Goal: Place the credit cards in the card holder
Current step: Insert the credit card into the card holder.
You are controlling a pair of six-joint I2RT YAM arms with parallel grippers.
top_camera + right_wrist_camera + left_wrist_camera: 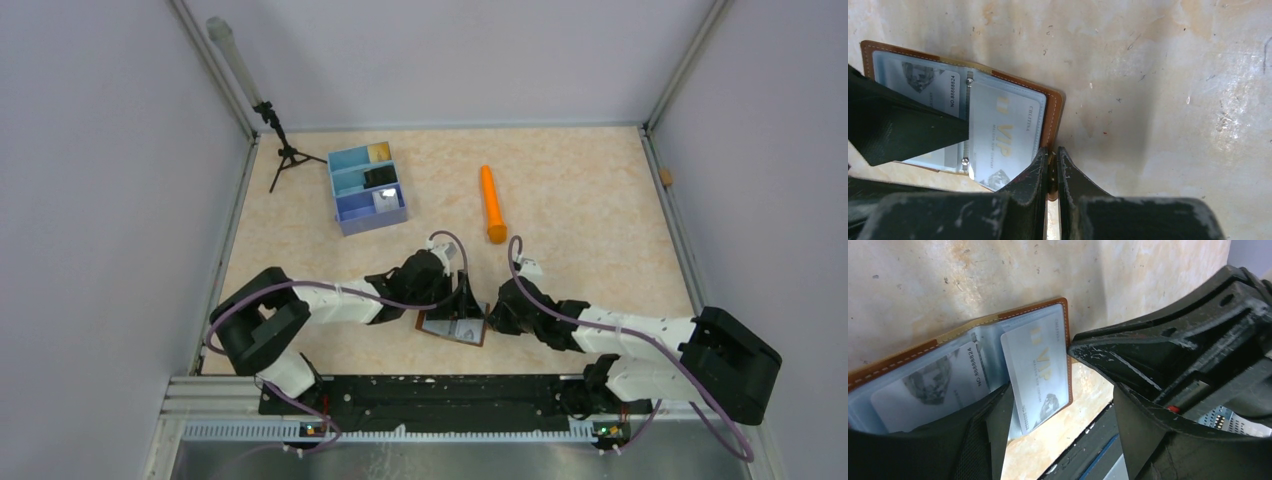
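Note:
The brown card holder lies open near the front edge. In the left wrist view its clear sleeves hold one silvery card, and a silvery VIP card sticks partly out of the right sleeve. My left gripper is open above it, with one finger over the left half; in the top view this gripper is right above the holder. My right gripper is shut on the holder's right leather edge. The VIP card lies just left of it.
A blue three-compartment tray at the back left holds a tan-gold card, a black card and a white card. An orange cylinder lies mid-table. A small black tripod stands at the far left.

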